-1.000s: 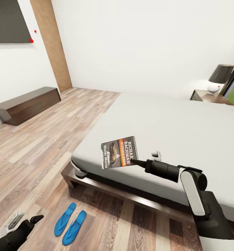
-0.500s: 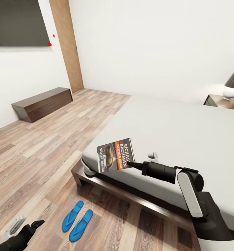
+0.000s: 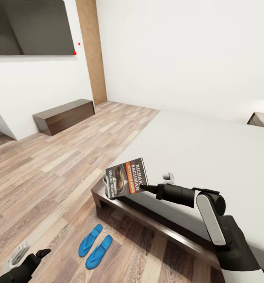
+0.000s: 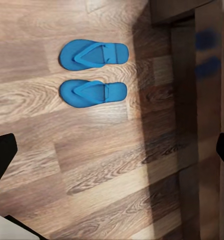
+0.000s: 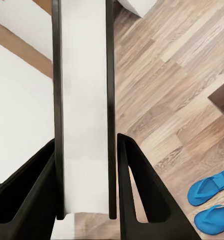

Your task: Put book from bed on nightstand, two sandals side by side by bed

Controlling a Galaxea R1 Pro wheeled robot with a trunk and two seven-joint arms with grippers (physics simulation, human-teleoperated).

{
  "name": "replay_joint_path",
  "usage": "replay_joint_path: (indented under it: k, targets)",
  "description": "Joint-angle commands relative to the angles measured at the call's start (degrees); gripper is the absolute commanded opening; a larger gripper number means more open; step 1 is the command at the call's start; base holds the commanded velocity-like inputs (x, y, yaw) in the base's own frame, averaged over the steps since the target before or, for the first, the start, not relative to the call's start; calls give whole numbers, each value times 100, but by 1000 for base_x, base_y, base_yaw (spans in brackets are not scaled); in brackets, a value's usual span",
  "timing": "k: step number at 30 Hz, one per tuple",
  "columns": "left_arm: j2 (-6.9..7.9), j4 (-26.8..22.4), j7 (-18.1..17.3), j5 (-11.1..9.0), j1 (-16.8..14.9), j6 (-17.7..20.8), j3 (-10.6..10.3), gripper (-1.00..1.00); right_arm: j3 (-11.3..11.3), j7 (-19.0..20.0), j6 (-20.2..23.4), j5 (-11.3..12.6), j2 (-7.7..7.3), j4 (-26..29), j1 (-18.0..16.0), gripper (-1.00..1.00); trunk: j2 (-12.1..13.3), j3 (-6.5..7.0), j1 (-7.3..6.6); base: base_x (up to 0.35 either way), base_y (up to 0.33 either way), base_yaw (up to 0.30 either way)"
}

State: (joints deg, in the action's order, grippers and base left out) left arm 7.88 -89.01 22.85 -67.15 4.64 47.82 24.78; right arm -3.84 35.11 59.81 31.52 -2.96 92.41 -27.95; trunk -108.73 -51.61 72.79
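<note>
Already lifted: the book (image 3: pixel 126 177) is up off the mattress, pinched by its lower corner in the right gripper (image 3: pixel 141 187) and held out past the bed's foot corner.
Left gripper: the left gripper (image 3: pixel 40 253) hangs low over the floor with its fingers spread and nothing between them, judging by the left wrist view.
Right grasp: in the right wrist view the book's pale page edge (image 5: pixel 84 105) stands clamped between the two dark fingers (image 5: pixel 139 197).
Sandals: the two sandals (image 3: pixel 94 245) lie flat on the floor just off the bed's foot corner, parallel and close together; this half of the task looks done.
Sandal make: bright blue, long rounded soles with a thong strap (image 4: pixel 93 53), matte like foam.
Floor: the wood-plank floor (image 3: pixel 41 177) is brown with mixed light and dark boards, slightly glossy.
Bed: the bed (image 3: pixel 210 153) has a plain light grey mattress, smooth, on a low dark brown frame.
Book make: thick hardcover, dark glossy cover with a picture and orange-and-white lettering.
Nightstand: the nightstand (image 3: pixel 261 119) shows as a dark top at the far side of the bed, well apart from the book.
Left to do: carry the book there and set it down.
</note>
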Motion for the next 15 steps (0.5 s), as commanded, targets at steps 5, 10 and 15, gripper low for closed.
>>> replay_joint_path:
  k: [5, 10, 15]
  targets:
    - [-3, -2, 53, -61, 1, 9, -4, 100, -50, 21, 19, 13, -3, -19, -16, -100, -2, 1, 0, 0, 0, 101]
    - [-4, 20, 53, -63, 0, -5, -11, 100, -73, 15, 19, 0, 10, -41, -22, -100, -2, 3, 0, 0, 0, 210]
    - [-5, 33, 47, -67, 0, -66, -16, 100, -78, 5, 19, -14, 10, -57, -29, -100, -2, 4, 0, 0, 0, 258]
